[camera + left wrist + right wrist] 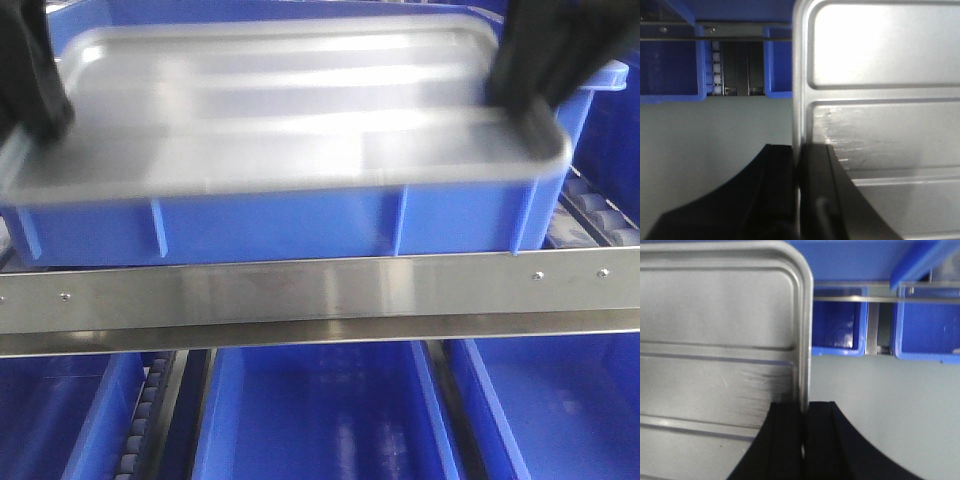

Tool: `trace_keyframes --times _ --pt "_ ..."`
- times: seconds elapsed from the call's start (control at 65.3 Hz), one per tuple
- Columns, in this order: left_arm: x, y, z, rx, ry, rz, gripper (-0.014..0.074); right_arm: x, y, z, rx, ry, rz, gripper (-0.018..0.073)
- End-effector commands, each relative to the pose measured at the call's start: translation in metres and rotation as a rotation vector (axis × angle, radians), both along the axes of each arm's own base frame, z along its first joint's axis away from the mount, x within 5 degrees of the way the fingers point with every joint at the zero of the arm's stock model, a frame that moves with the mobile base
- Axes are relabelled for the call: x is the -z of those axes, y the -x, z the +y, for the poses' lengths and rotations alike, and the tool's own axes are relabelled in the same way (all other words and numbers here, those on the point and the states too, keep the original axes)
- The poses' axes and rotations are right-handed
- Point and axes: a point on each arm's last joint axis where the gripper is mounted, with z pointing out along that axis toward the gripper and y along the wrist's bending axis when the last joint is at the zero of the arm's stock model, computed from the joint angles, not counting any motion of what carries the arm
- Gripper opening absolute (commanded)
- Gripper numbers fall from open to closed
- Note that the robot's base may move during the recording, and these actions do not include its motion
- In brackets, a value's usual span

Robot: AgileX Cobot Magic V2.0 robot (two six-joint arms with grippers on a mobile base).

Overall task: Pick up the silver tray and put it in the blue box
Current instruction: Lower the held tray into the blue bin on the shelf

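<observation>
Carrying the tray forward to the blue box is the step in hand. The silver tray [290, 110] lies across the upper part of the front view, blurred, in front of the blue box [280, 225]. Your left claw [796, 192] pinches the tray's left rim and your right claw [804, 440] pinches its right rim. The fit looks tight, so bring both ends down level and square to the box walls. Release only once the tray is seated.

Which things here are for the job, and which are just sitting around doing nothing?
For the job:
silver tray
blue box beyond it

Just sitting around:
metal rail
blue bins on the shelf below
rollers at the side
</observation>
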Motion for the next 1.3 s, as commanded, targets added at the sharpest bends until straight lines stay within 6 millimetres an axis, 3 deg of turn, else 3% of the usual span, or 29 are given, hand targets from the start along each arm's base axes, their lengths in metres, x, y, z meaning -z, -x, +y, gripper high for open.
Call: trace_keyframes --times 0.0,0.215,0.398,0.582,0.827,1.011,1.287 --pt "-0.041 -0.009 -0.009 0.08 0.181 -0.113 -0.0015 -0.041 -0.008 0.011 -0.078 -0.175 -0.132 0.0058" --pt "-0.082 -0.05 -0.007 0.137 0.211 -0.209 -0.0015 -0.076 -0.044 0.016 -0.116 -0.222 -0.193 0.0058" --pt "-0.107 -0.101 -0.004 0.158 0.27 -0.265 -0.0015 -0.092 -0.094 0.017 -0.128 -0.237 -0.237 0.0058" --pt "-0.092 -0.15 -0.004 0.123 0.258 -0.261 -0.0015 -0.09 -0.144 0.011 -0.097 -0.25 -0.258 0.0058" --pt "-0.063 -0.181 -0.013 0.107 0.246 -0.261 -0.0015 -0.061 -0.19 0.01 -0.055 -0.232 -0.233 0.0058" --pt "-0.05 -0.192 -0.018 0.102 0.242 -0.257 -0.0015 -0.044 -0.2 0.014 -0.052 -0.217 -0.193 0.0058" --pt "-0.034 -0.198 -0.022 0.102 0.218 -0.203 -0.0015 -0.043 -0.203 0.014 -0.049 -0.223 -0.211 0.0058"
